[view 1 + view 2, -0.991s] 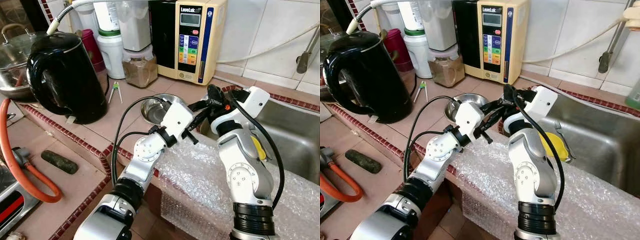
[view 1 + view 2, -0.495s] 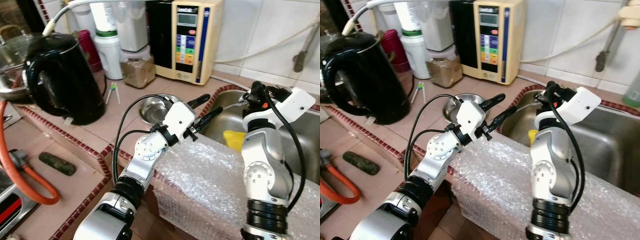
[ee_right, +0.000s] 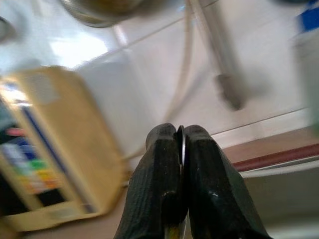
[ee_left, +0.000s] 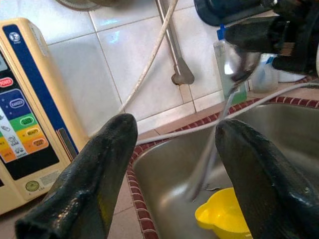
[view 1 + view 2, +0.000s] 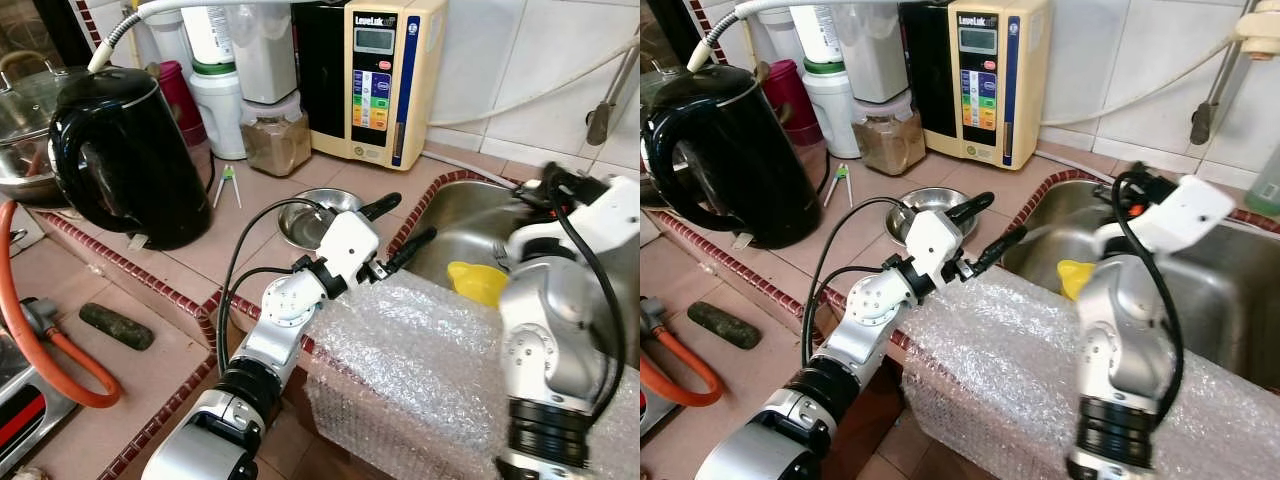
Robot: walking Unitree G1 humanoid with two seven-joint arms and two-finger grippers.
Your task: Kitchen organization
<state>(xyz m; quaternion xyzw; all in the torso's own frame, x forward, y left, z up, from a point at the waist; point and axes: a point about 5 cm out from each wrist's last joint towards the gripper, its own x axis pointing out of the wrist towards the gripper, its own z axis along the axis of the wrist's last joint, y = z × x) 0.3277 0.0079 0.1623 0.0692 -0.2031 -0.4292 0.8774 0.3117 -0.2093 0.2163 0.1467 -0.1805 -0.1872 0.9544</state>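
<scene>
Two tools we see: our left tool (image 5: 398,222) spread wide above the sink's (image 5: 470,215) tiled rim; our right tool (image 3: 178,149) at three o'clock, pinching a spoon (image 4: 234,69) over the basin.

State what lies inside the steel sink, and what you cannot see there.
Inside the sink lies a yellow funnel-like piece. The right arm and bubble wrap cover part of the basin floor.

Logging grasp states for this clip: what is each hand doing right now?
Left hand: open, empty, at the sink's near edge.
Right hand: closed on a spoon over the sink.
</scene>
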